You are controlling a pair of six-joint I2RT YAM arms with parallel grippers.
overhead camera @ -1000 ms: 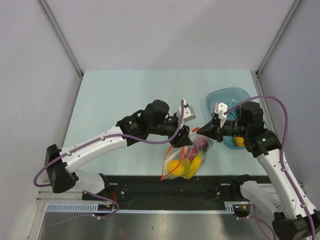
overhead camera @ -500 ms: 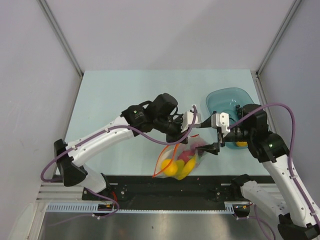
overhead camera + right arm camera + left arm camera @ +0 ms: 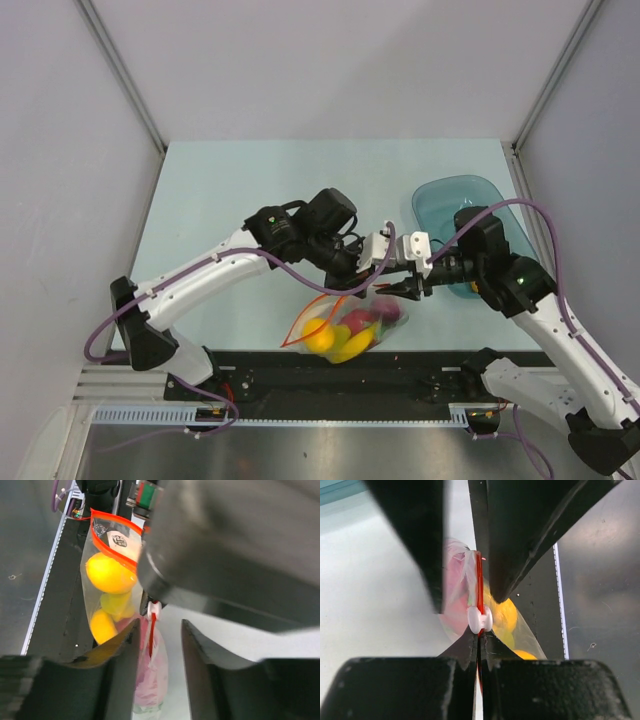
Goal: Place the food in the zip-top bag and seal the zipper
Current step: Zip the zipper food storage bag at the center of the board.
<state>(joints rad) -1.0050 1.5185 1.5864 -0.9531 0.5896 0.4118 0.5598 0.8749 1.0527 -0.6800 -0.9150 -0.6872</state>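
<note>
The zip-top bag [image 3: 345,328] hangs at the table's near edge. It holds the food: yellow fruits [image 3: 107,572] and a red piece [image 3: 150,680]. My left gripper [image 3: 480,640] is shut on the orange-red zipper [image 3: 479,580], right behind its white slider [image 3: 480,620]. In the top view the left gripper [image 3: 383,280] meets my right gripper [image 3: 407,290] above the bag. My right gripper [image 3: 160,625] is open, one finger on each side of the zipper [image 3: 151,635] below the slider [image 3: 153,610]. The far part of the strip [image 3: 115,550] curves away from the bag.
A translucent teal bowl [image 3: 455,200] stands at the back right, partly under my right arm. The black rail [image 3: 260,370] runs along the near edge just below the bag. The two grippers are very close together.
The bag has swung left and lower along the near edge. My right gripper has moved left, close to the left gripper. The left wrist has turned.
</note>
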